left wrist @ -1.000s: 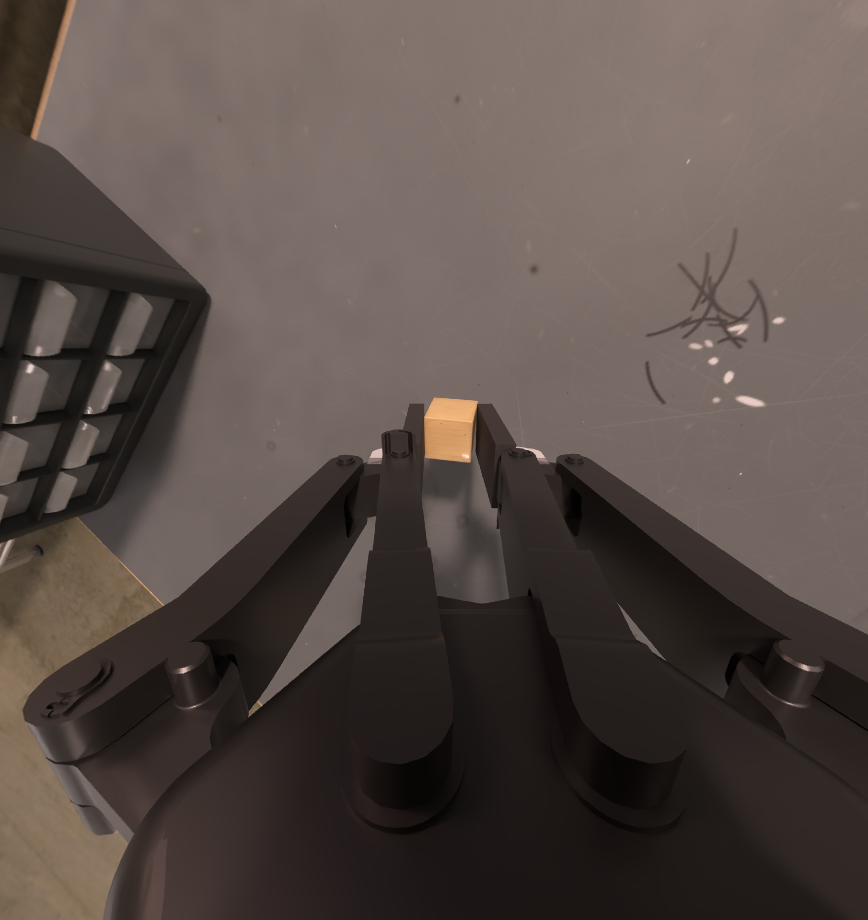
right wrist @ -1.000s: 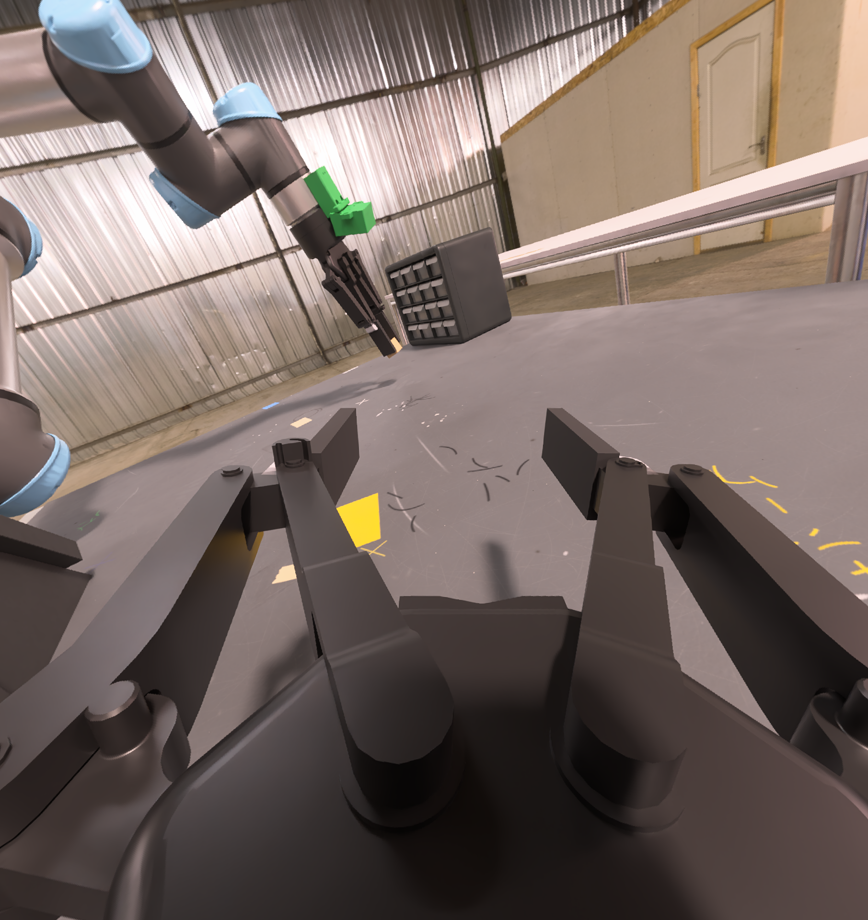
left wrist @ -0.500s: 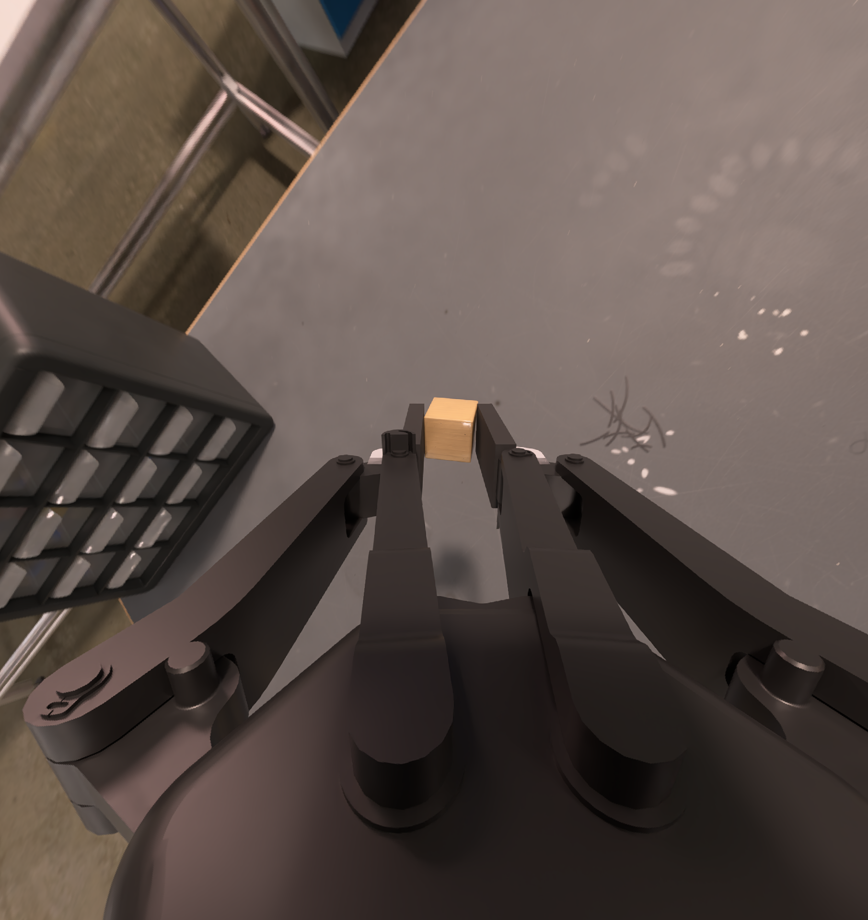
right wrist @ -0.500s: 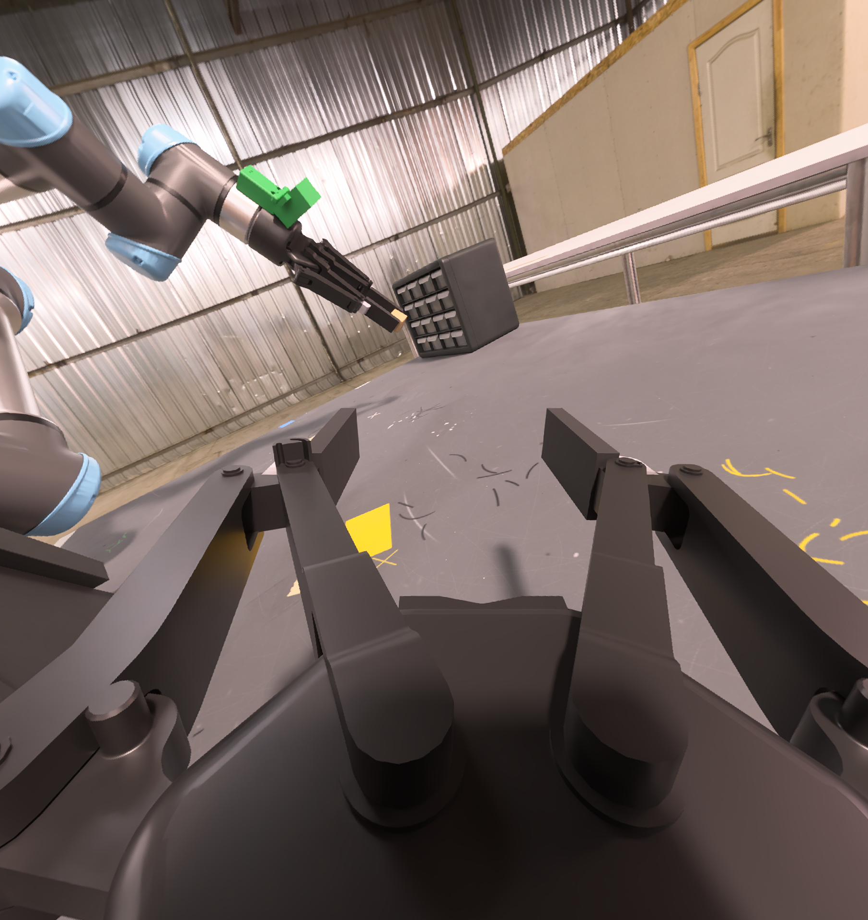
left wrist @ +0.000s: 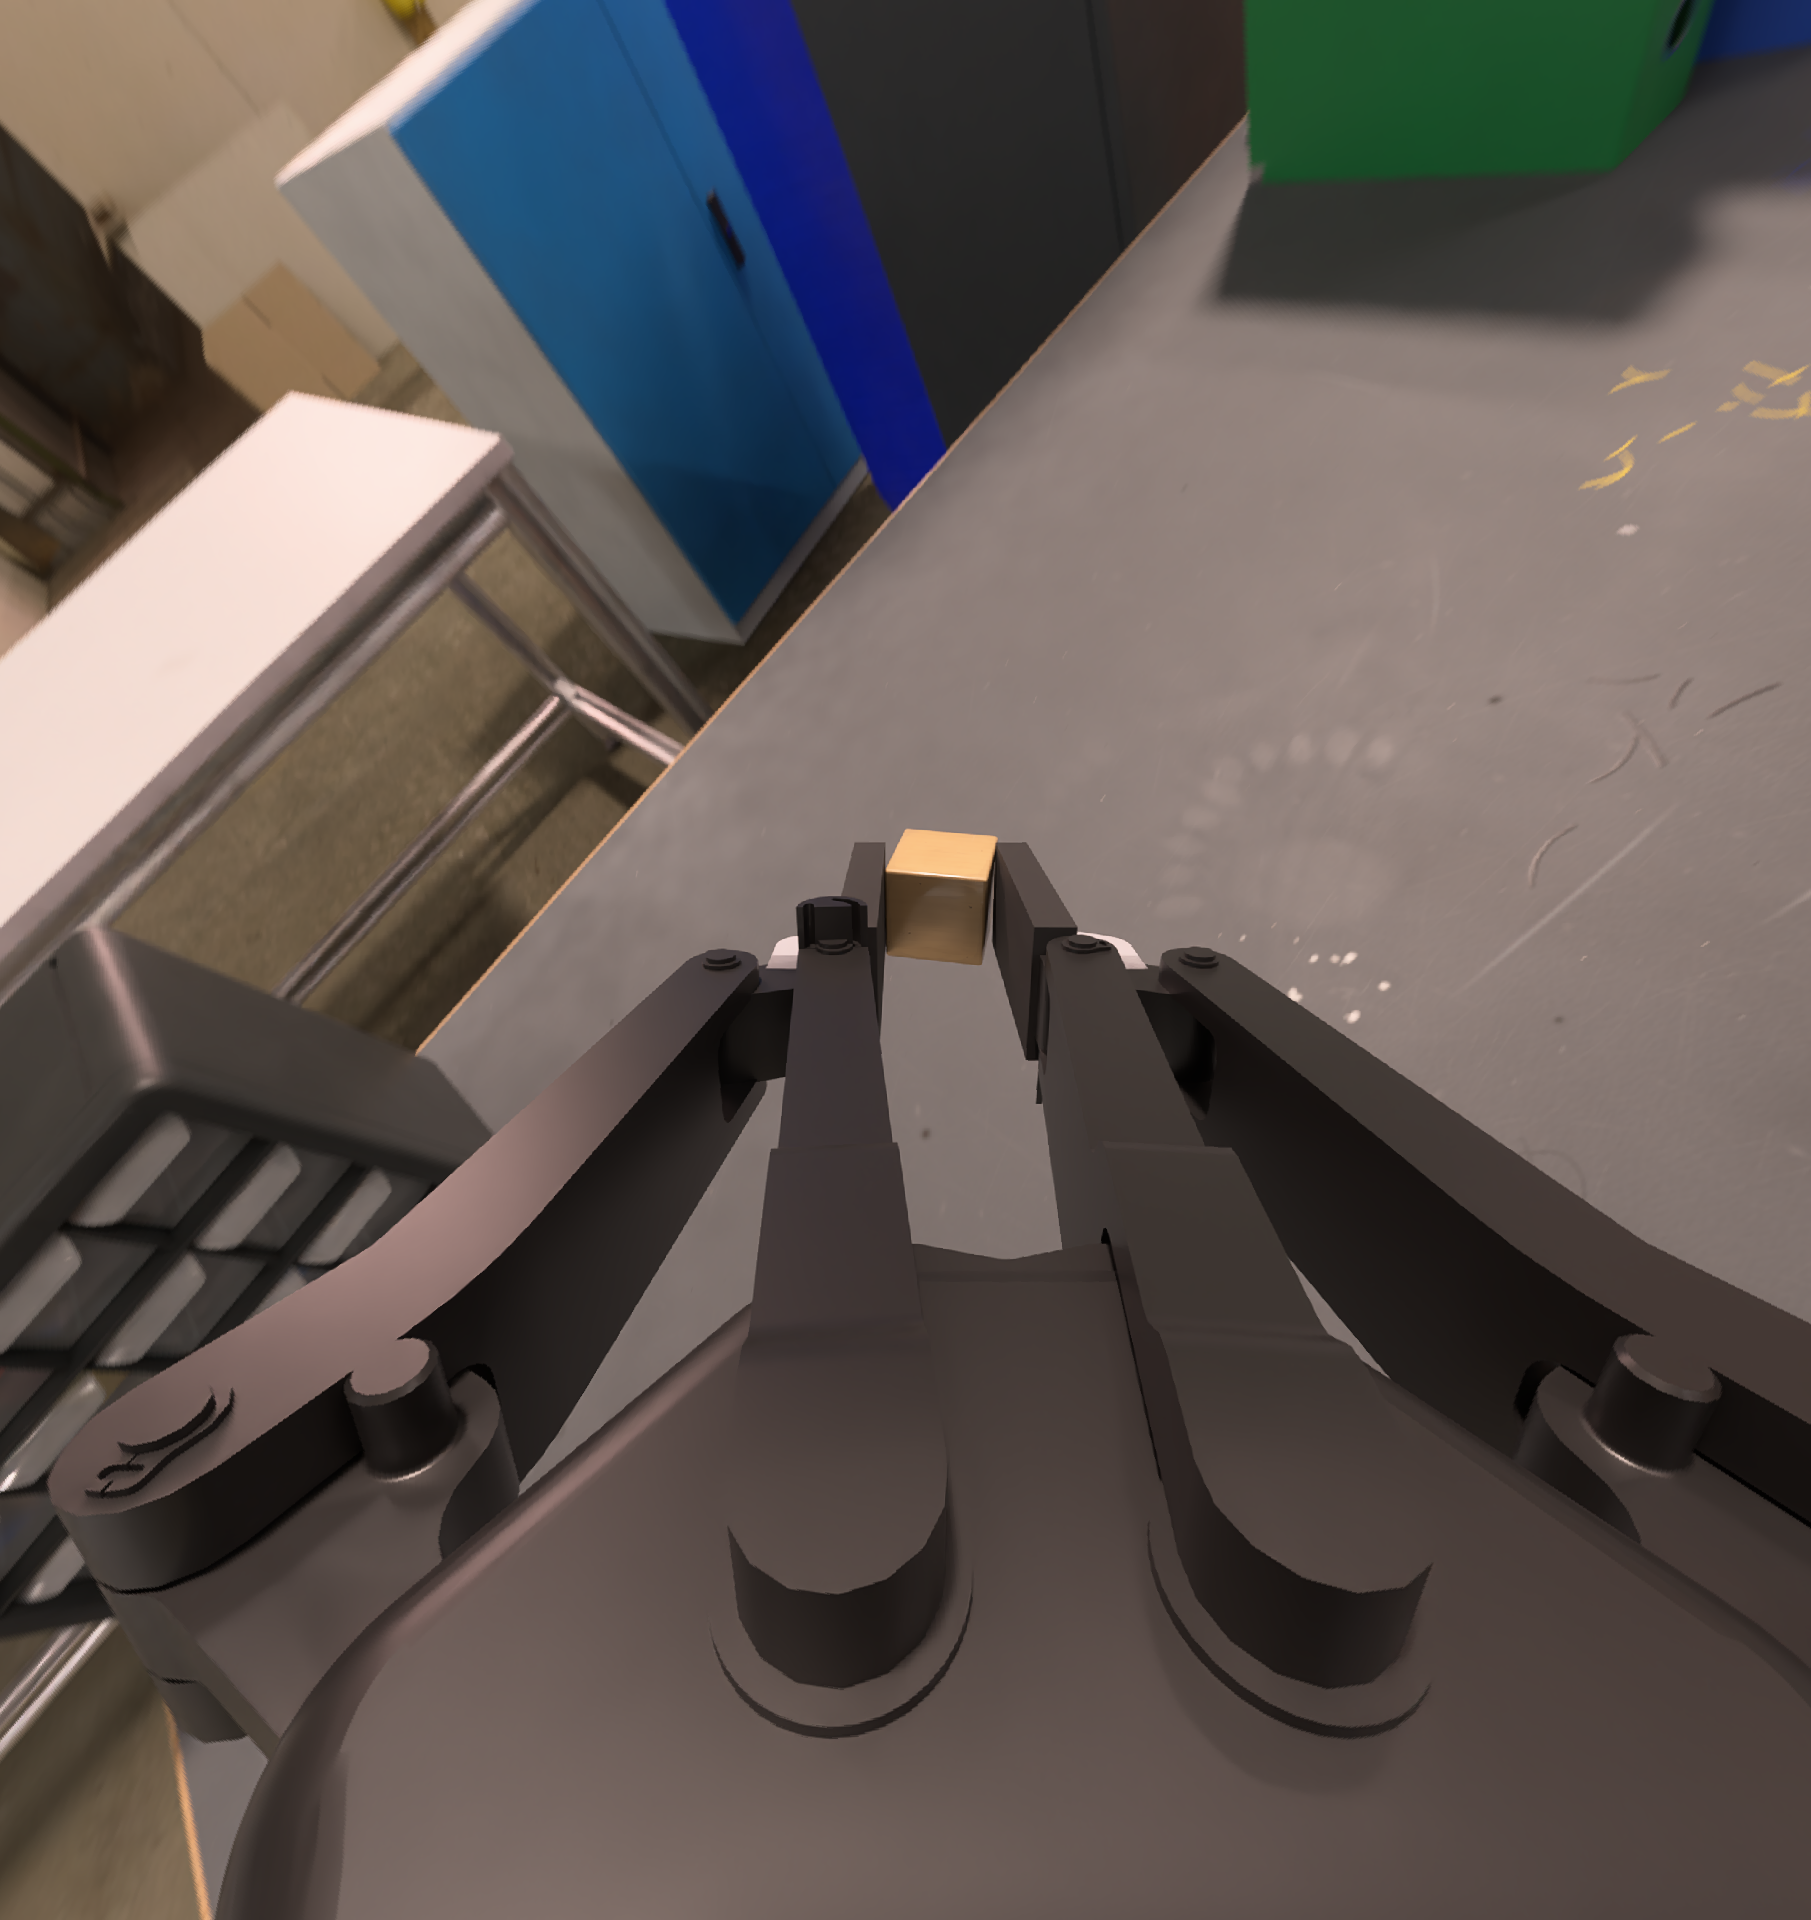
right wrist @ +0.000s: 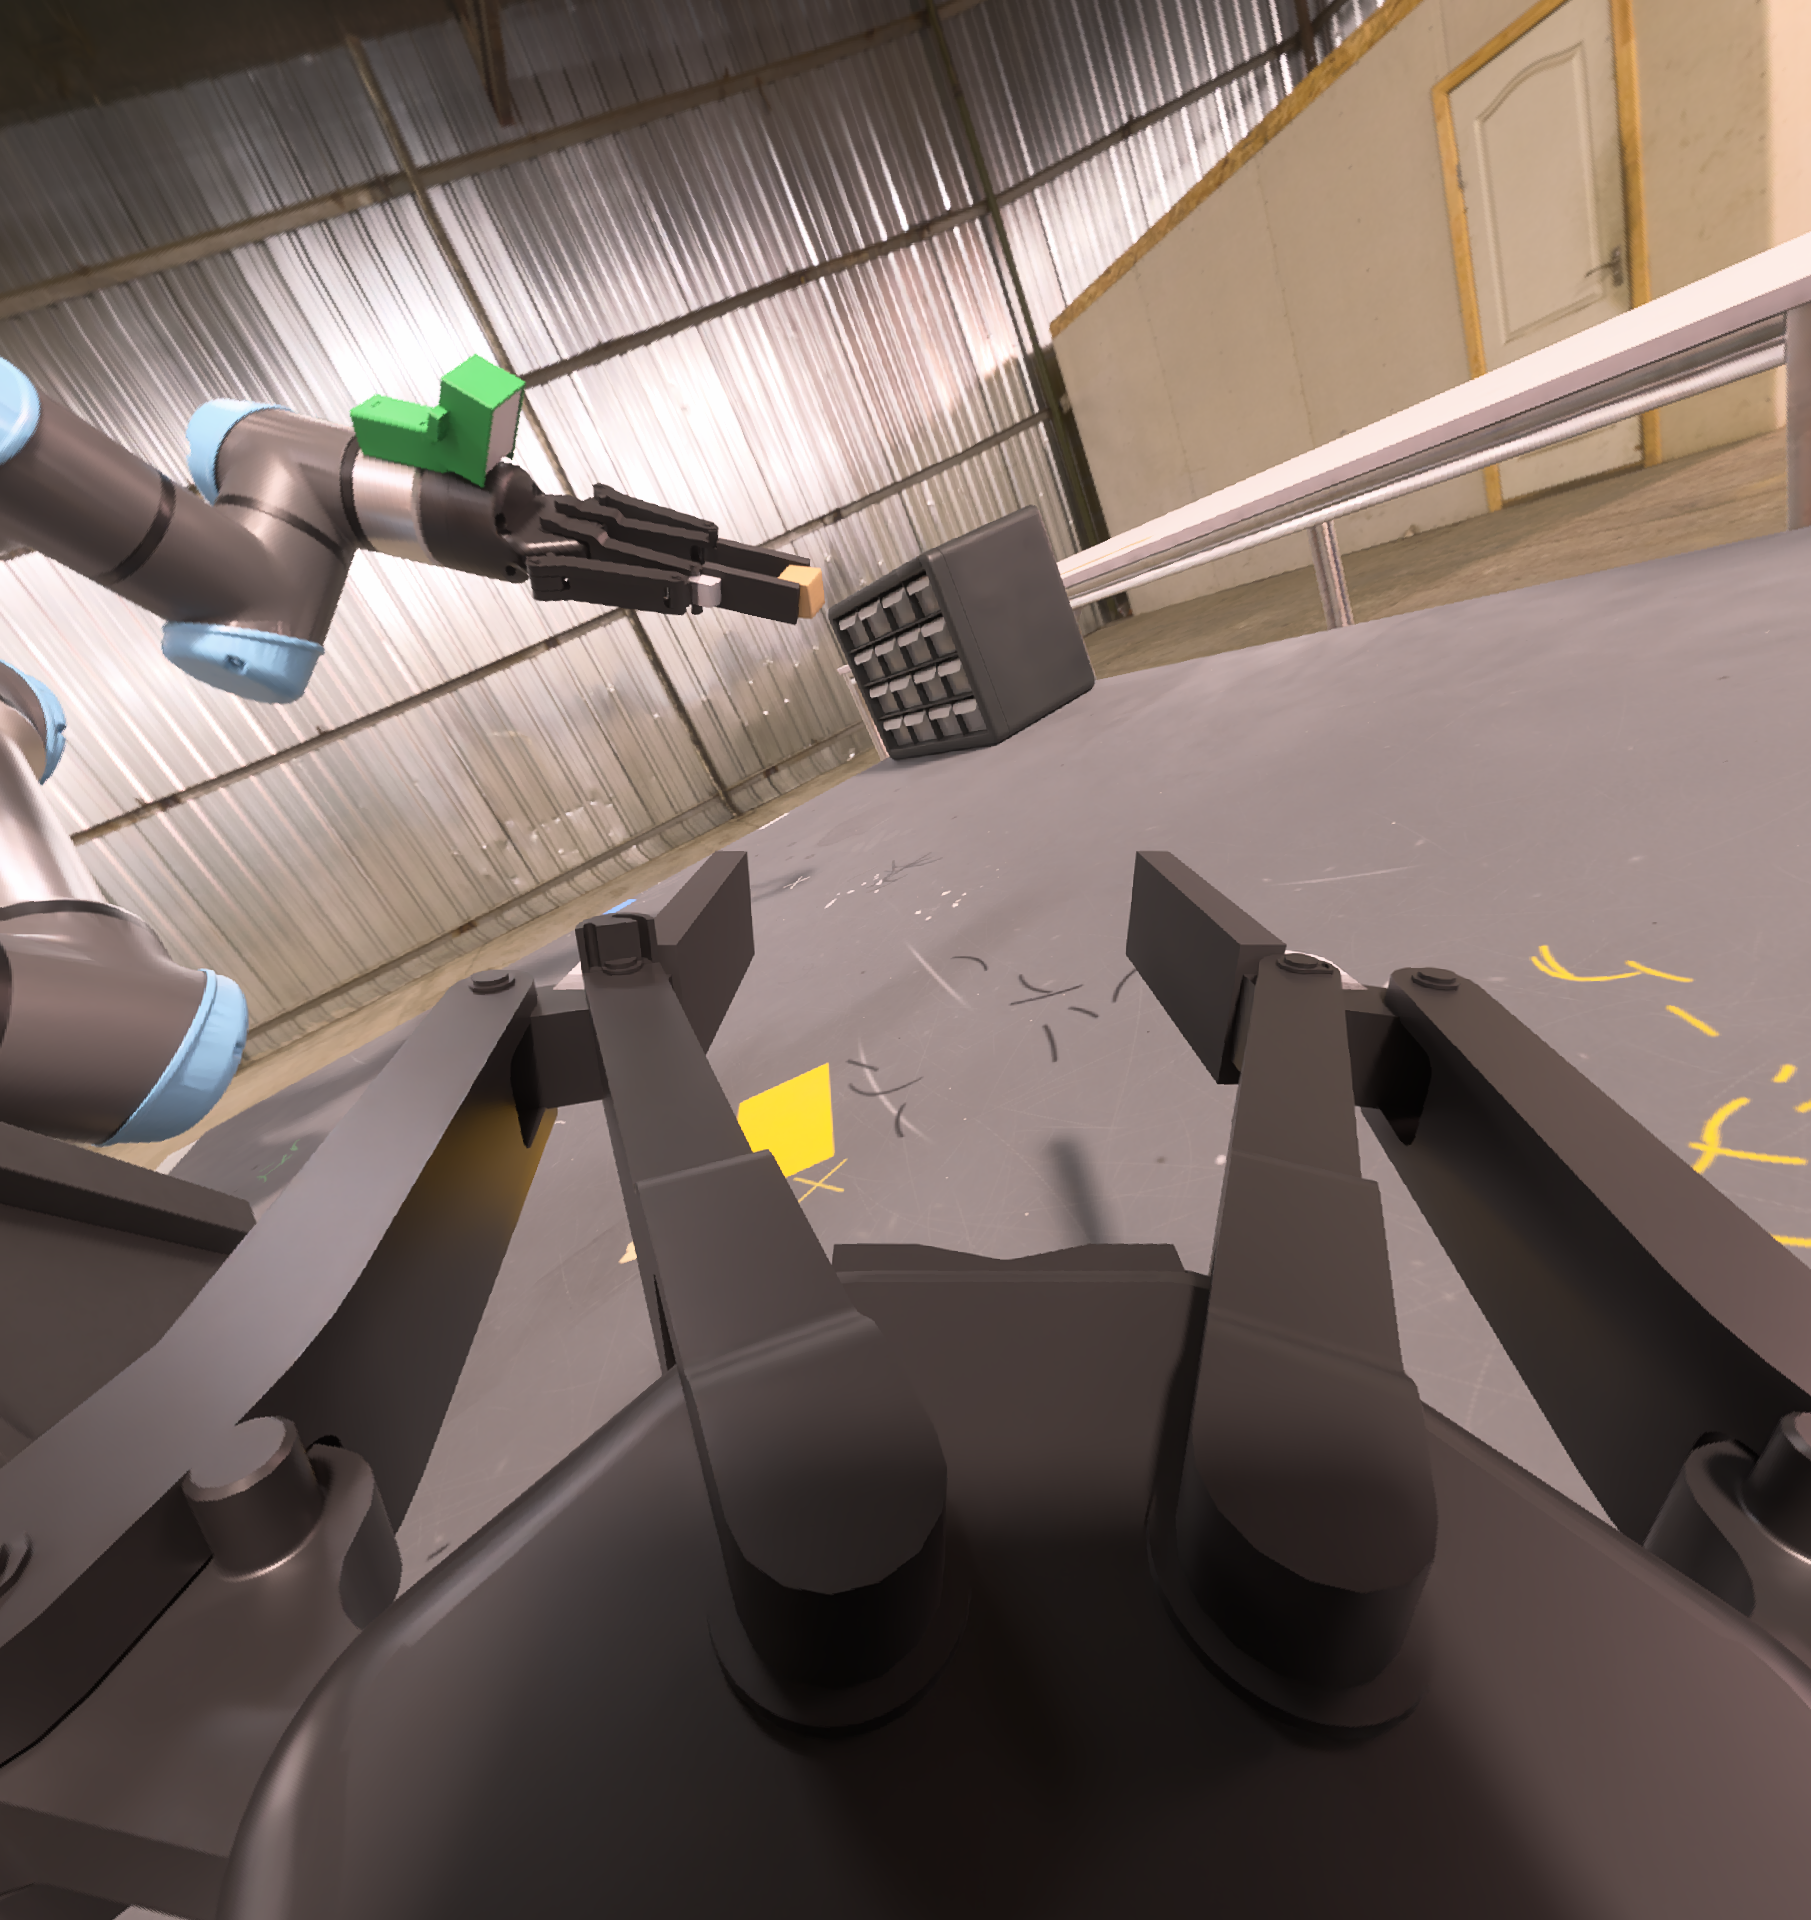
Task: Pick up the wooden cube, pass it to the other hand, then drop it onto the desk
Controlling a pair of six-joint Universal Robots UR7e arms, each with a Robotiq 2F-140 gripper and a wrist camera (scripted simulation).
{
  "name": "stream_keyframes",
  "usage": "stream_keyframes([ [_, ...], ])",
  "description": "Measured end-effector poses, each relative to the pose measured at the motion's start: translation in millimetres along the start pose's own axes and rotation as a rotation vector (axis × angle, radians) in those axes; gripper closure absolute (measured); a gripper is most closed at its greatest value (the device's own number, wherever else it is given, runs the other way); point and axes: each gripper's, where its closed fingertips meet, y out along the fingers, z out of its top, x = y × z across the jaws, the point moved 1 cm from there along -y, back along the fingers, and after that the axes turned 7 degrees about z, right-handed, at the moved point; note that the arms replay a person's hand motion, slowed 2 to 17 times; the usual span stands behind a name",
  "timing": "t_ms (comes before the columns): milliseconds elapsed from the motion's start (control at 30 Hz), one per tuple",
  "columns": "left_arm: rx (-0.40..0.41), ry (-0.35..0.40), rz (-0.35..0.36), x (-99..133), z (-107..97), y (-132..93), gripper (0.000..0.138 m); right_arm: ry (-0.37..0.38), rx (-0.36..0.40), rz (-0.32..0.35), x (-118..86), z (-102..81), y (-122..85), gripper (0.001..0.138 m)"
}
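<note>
My left gripper (left wrist: 940,896) is shut on the small wooden cube (left wrist: 938,898), which sits between its two fingertips, held in the air well above the grey desk (left wrist: 1296,644). In the right wrist view the left gripper (right wrist: 802,594) shows far off at upper left, nearly level, with the cube (right wrist: 809,590) at its tip. My right gripper (right wrist: 942,935) is open and empty, low over the desk (right wrist: 1400,810), well apart from the cube.
A dark drawer cabinet (left wrist: 142,1226) stands at the desk's left edge; it also shows in the right wrist view (right wrist: 958,644). A green binder (left wrist: 1452,83) sits at the far end. A yellow patch (right wrist: 789,1117) marks the desk. A white table (left wrist: 153,623) stands beyond the edge.
My left gripper has lifted the cube higher and tilted from pointing down to nearly level. The right gripper has stayed open, with only a slight shift of view.
</note>
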Motion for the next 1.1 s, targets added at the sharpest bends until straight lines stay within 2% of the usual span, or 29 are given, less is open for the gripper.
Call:
stream_keyframes([
  [267, 0.197, 0.026, -0.030, 41.8, 44.2, -18.7, 0.110, 0.042, 0.027, 0.020, -2.3, 2.5, 3.2, 0.047],
  [500, 0.352, 0.046, -0.073, 84.5, 74.7, -31.4, 0.110, 0.105, 0.066, 0.062, -10.1, 8.7, 8.3, 0.048],
  [800, 0.522, 0.065, -0.137, 140.6, 101.6, -39.8, 0.110, 0.190, 0.114, 0.119, -22.7, 20.3, 15.6, 0.052],
  [1100, 0.667, 0.080, -0.225, 195.7, 118.6, -39.2, 0.110, 0.274, 0.140, 0.168, -34.7, 31.7, 23.5, 0.052],
])
